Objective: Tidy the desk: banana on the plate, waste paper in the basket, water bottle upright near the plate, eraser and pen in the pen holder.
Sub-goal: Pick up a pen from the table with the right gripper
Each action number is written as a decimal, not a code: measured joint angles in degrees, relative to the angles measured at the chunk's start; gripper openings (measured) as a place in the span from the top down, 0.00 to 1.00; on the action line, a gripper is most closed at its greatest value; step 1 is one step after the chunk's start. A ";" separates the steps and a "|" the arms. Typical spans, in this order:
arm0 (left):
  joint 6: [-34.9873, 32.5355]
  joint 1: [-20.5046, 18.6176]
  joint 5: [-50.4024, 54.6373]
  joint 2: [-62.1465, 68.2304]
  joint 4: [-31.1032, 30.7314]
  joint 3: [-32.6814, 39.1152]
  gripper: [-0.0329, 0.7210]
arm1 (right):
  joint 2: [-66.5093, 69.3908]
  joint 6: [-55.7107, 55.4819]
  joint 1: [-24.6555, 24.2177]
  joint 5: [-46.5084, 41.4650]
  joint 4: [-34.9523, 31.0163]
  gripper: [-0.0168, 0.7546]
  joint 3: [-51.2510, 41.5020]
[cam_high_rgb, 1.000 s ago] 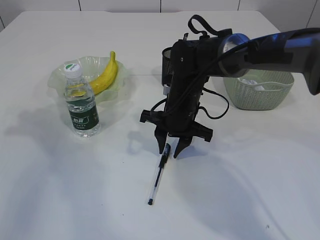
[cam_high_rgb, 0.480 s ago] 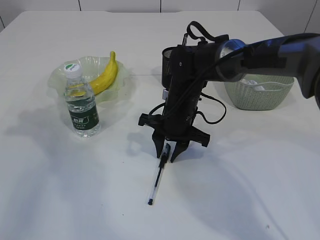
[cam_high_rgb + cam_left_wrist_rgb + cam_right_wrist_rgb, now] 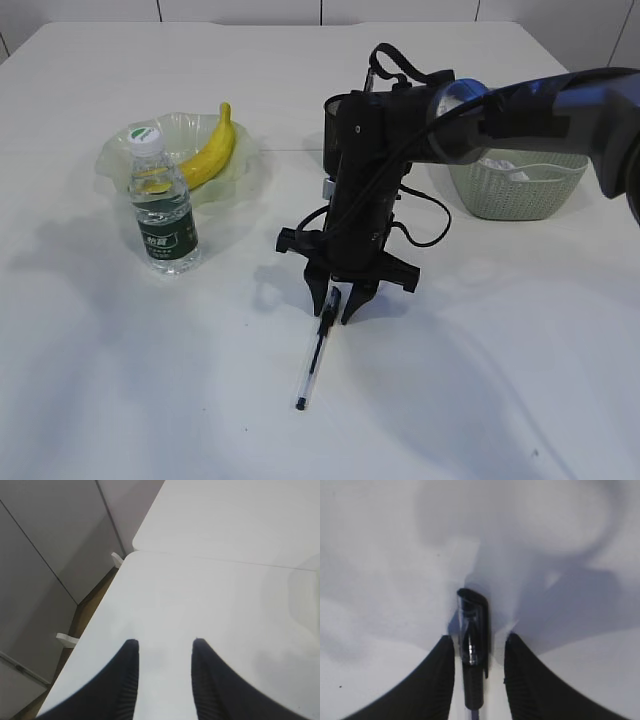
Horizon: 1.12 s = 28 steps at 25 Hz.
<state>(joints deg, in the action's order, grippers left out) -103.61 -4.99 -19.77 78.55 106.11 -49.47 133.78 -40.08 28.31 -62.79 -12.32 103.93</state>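
White counter (image 3: 150, 400) is all around, and the pen (image 3: 315, 355) lies flat on it, in front of the black mesh pen holder (image 3: 335, 125). The pen is the step in hand. The right end effector (image 3: 337, 305) points straight down over the capped end of the pen. In the right wrist view the pen (image 3: 472, 650) sits in the gap between the two fingers (image 3: 437, 680). The fingers are apart and do not squeeze it yet, so nothing is held.

I think the next move is to close the fingers on the pen, lift it, carry it back to the pen holder and drop it in standing up. The pen is thin and round, so it could roll or slip if the pinch is off to one side.

The banana (image 3: 212, 150) lies in the green plate (image 3: 115, 160). The water bottle (image 3: 162, 210) stands upright, touching the front of the plate. White paper (image 3: 505, 168) shows inside the basket (image 3: 515, 195), to the right of the pen holder. I cannot see the eraser.

The left end effector (image 3: 162, 680) hangs over a bare edge of the counter, fingers apart, holding nothing.

Compared with a second ago, the right end effector has come down a little and slid a bit to the left around the pen. The pen, bottle and banana have not moved.
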 joint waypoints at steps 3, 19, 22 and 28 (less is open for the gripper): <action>0.00 0.00 0.00 0.00 0.00 0.00 0.63 | 0.08 0.00 0.00 -0.37 1.07 0.64 0.05; 0.00 0.00 -0.18 0.00 0.00 0.00 0.63 | 0.33 1.06 0.00 -2.48 2.10 0.68 0.39; 0.00 0.00 -0.18 0.00 0.00 0.00 0.63 | 0.44 1.06 0.00 -2.52 2.10 0.70 0.48; 0.00 0.00 -1.17 0.00 0.00 0.00 0.63 | 0.44 1.20 0.00 -2.85 2.10 0.88 0.52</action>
<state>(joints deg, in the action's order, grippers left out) -103.61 -4.99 -20.95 78.55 106.11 -49.47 134.22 -38.88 28.31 -65.64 -10.22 104.45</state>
